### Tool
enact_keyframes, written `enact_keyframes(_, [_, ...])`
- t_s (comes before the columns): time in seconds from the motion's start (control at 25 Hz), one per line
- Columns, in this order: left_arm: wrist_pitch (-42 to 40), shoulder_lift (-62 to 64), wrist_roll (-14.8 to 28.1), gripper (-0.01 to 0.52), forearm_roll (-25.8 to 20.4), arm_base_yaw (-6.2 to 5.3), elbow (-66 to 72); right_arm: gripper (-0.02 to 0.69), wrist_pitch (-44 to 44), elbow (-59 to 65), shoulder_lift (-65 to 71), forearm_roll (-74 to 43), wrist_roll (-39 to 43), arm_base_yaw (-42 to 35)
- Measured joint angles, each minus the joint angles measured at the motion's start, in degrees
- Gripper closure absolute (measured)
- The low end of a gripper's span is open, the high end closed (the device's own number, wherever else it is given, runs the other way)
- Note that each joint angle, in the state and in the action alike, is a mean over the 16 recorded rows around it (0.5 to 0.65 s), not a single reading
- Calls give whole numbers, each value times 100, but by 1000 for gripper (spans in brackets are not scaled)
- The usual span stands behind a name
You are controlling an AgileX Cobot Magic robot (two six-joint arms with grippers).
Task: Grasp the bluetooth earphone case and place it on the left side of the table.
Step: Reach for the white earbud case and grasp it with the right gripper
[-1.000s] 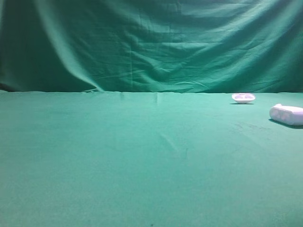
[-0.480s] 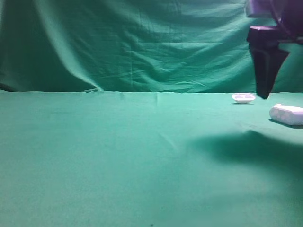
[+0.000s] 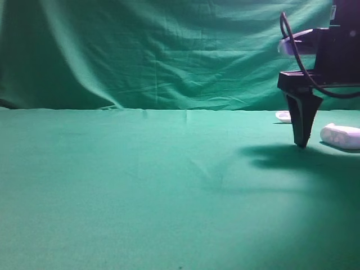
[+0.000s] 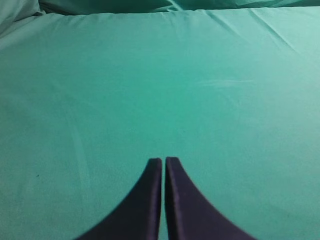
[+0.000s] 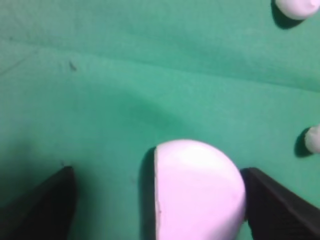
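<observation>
The white bluetooth earphone case point(image 3: 341, 136) lies on the green table point(image 3: 140, 185) at the far right. My right gripper point(image 3: 302, 142) hangs just left of it, its dark fingertip down near the cloth. In the right wrist view the case point(image 5: 197, 190) lies between the jaws of my right gripper point(image 5: 159, 172), which is open. The right finger point(image 5: 280, 205) touches the case and the left finger point(image 5: 45, 205) stands well apart from it. My left gripper point(image 4: 163, 161) is shut and holds nothing, above bare cloth.
A small white dish point(image 3: 283, 116) lies behind the right gripper, partly hidden by it. Two smaller white pieces show in the right wrist view, one at the top right point(image 5: 295, 7) and a tiny one point(image 5: 314, 139) at the right edge. A green backdrop point(image 3: 169, 50) hangs behind.
My right gripper came into view from the upper right and has dropped down to the cloth beside the case, covering part of the dish. The case has not moved.
</observation>
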Motion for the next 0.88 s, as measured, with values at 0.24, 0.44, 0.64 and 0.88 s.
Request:
enact_keyframes(0.24, [0,0,0,514,0,0,0,319,273,-266,40,-79,57,79])
enact_keyframes(0.44, [0,0,0,514,0,0,0,338,714,-922,74,-65,23,358])
enact_keyframes(0.64, [0,0,0,514,0,0,0,338,1182,-2032,242,26,-117,944])
enact_keyframes(0.88, [0,0,0,514,0,0,0,338,1507,-3667,816,185,-283,1919])
